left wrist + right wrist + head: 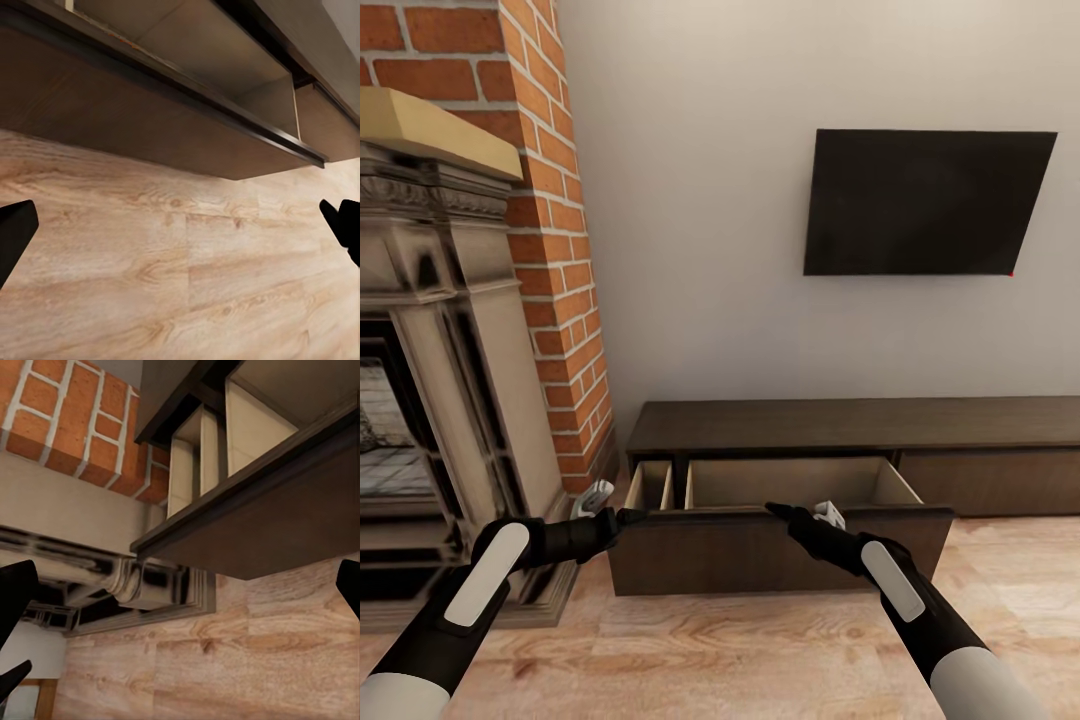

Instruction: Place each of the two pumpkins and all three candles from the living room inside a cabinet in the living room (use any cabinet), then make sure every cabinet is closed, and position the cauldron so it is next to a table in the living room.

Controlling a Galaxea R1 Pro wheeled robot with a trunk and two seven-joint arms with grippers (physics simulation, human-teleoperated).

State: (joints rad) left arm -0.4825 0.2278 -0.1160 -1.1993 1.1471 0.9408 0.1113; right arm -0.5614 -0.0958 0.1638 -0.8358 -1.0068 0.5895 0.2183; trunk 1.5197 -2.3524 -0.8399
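Note:
The long, low dark-brown cabinet (860, 425) stands against the wall with one wide drawer (780, 550) pulled out. The part of its pale beige interior (790, 482) that shows is bare. My left gripper (632, 516) hovers at the drawer front's left corner, open, its fingers (15, 232) spread wide over the floor with nothing between them. My right gripper (772, 508) sits just above the drawer front's top edge near its middle, also open and holding nothing, fingers (349, 581) far apart. Pumpkins, candles, cauldron and table are out of view.
A stone fireplace (430, 400) with a red brick chimney (550, 250) stands close on the left, its base beside my left arm. A black TV (925, 205) hangs on the wall above the cabinet. Light wood floor (740, 650) lies in front.

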